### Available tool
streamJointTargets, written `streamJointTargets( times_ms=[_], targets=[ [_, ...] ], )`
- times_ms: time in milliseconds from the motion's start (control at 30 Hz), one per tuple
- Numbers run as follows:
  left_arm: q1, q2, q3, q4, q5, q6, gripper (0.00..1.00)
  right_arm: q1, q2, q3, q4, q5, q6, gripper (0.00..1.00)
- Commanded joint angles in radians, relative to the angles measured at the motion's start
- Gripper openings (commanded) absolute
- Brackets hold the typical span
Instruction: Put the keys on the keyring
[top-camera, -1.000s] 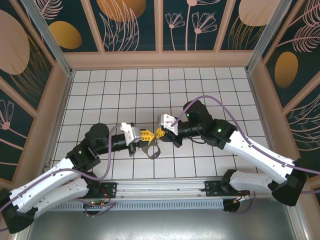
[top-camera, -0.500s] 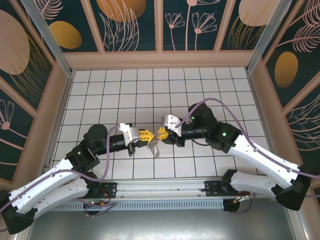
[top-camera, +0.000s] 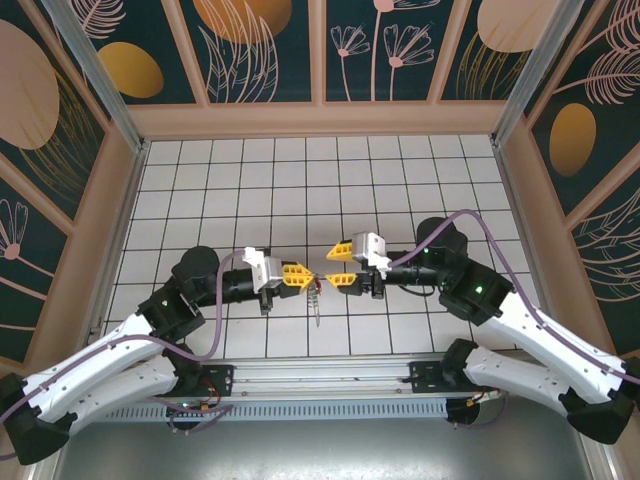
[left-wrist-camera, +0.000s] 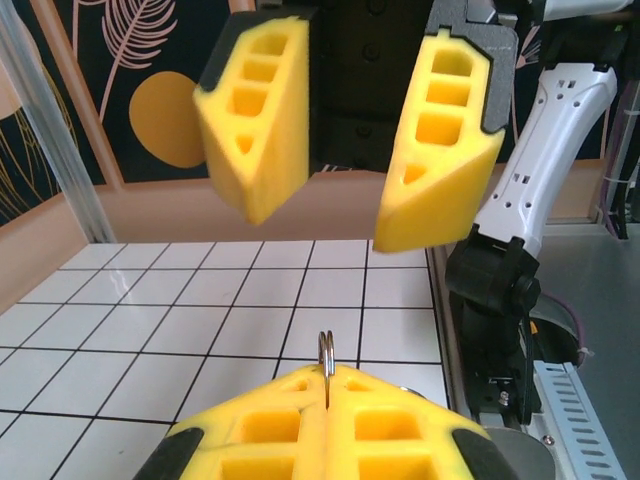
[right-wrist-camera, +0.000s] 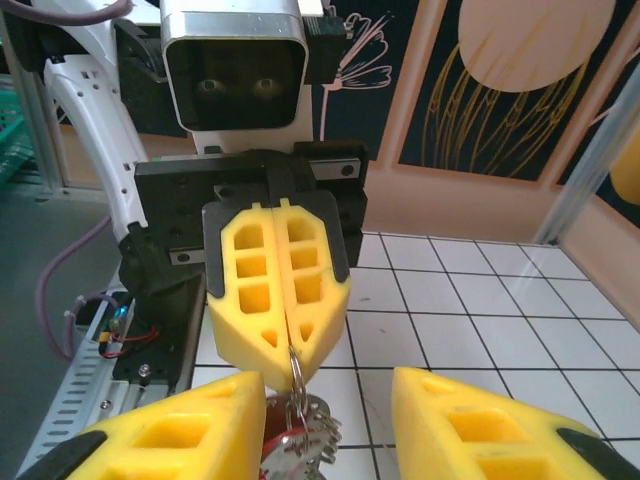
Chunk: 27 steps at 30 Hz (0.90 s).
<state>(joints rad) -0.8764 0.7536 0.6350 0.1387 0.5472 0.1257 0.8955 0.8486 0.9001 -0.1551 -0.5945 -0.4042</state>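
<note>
Fingers of left gripper (top-camera: 305, 277) clamp keyring (left-wrist-camera: 326, 350) upright by its rim, we judge to present it | right gripper (top-camera: 330, 266) jaws parted, empty, facing it

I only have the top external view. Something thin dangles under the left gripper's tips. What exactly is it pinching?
Observer: The left wrist view shows the left gripper shut on a thin silver ring, held edge-on and poking out past its tips.
Operator: Is the red key hanging from it?
Observer: In the right wrist view a silvery cluster hangs from that ring, with a red part behind it. I can't tell whether the red part is threaded on.
Operator: And the right gripper?
Observer: The right gripper is open with nothing between its fingers, apart from the ring.
</note>
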Motion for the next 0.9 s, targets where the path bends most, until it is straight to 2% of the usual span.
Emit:
streamJointTargets(
  times_ms=[0, 267, 667, 867],
  targets=[
    [0.0, 0.0, 0.022, 0.071, 0.034, -0.004, 0.0, -0.012, 0.033, -0.005, 0.026, -0.075, 0.015, 0.41],
    [-0.001, -0.006, 0.029, 0.101, 0.036, -0.001, 0.0, -0.021, 0.039, -0.02, 0.028, -0.089, 0.027, 0.41],
    [0.0, 0.006, 0.032, 0.124, 0.056, -0.01, 0.0, -0.03, 0.076, -0.015, 0.026, -0.125, 0.015, 0.15],
    [0.0, 0.01, 0.031, 0.135, 0.054, -0.013, 0.0, -0.032, 0.088, -0.016, 0.034, -0.14, 0.012, 0.14]
  ],
)
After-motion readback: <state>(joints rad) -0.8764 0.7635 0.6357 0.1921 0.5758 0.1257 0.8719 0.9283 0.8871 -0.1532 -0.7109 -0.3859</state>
